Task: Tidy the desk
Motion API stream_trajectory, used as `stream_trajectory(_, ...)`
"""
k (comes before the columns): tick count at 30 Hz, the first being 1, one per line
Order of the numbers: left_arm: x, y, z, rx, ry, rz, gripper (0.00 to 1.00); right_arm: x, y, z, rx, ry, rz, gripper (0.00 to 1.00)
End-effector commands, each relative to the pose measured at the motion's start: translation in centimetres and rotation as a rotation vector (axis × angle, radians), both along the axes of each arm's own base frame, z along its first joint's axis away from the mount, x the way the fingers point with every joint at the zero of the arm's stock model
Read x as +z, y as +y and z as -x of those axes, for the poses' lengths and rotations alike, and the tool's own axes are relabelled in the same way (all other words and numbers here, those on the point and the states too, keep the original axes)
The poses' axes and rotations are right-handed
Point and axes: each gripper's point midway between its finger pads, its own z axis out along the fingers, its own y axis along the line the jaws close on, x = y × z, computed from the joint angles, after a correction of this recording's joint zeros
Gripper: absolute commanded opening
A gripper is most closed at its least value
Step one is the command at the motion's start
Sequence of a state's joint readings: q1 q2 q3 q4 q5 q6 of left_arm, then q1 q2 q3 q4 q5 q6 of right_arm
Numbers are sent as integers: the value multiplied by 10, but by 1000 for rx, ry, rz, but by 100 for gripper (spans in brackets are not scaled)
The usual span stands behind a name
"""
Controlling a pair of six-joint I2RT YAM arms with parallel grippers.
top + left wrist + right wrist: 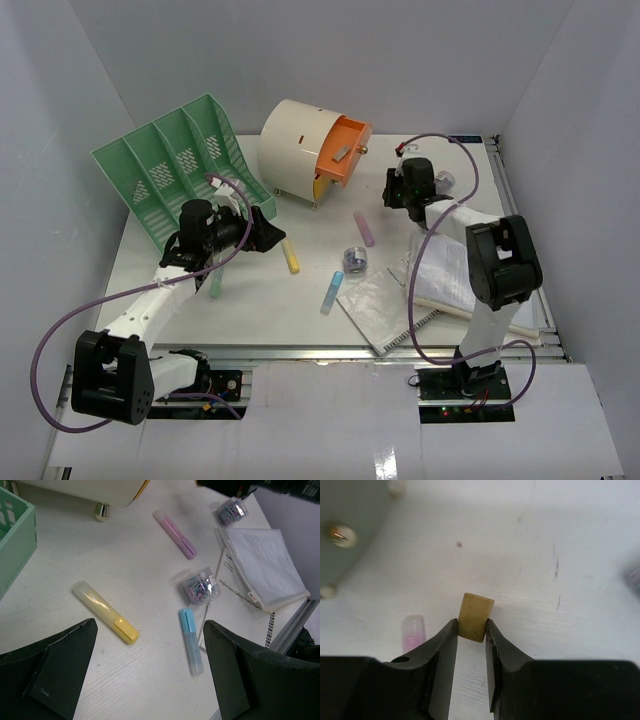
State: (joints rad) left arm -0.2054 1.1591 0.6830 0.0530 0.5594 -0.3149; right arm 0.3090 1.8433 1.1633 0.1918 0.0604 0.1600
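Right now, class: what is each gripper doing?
Left gripper: open, holding nothing.
Right gripper: closed on a small tan block.

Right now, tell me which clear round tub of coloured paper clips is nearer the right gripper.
The clear tub at far right, beside the right gripper closed on a tan block. The other tub sits between the purple highlighter and blue highlighter.

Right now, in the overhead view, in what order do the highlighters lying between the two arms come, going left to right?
Yellow highlighter → blue highlighter → purple highlighter. The jar of paper clips overlaps the purple one's span, so it is left out of the order.
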Motion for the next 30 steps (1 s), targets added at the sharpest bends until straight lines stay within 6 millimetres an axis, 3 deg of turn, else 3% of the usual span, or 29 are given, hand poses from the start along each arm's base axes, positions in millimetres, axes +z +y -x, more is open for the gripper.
stream_trajectory(1,29,-3,1,-17,-80,15,98,111,5,-3,173,-258,-57,16)
stream_trajectory(5,31,-4,2,-22,-86,18,98,174,20,14,363,-407,-36,16)
stream_trajectory(8,32,-4,2,-24,-86,19,98,219,53,32,581,-478,-65,14)
stream_trajectory(10,31,-4,2,-24,-85,19,98,233,70,35,644,-478,-51,14)
stream_trajectory(14,31,-3,2,-18,-89,15,98,260,89,23,670,-511,-51,15)
stream_trajectory(21,31,-3,2,-14,-91,7,98,248,112,4,685,-491,-16,23)
stream_trajectory(30,31,-2,1,-12,-96,3,98,227,120,-16,674,-472,20,39)
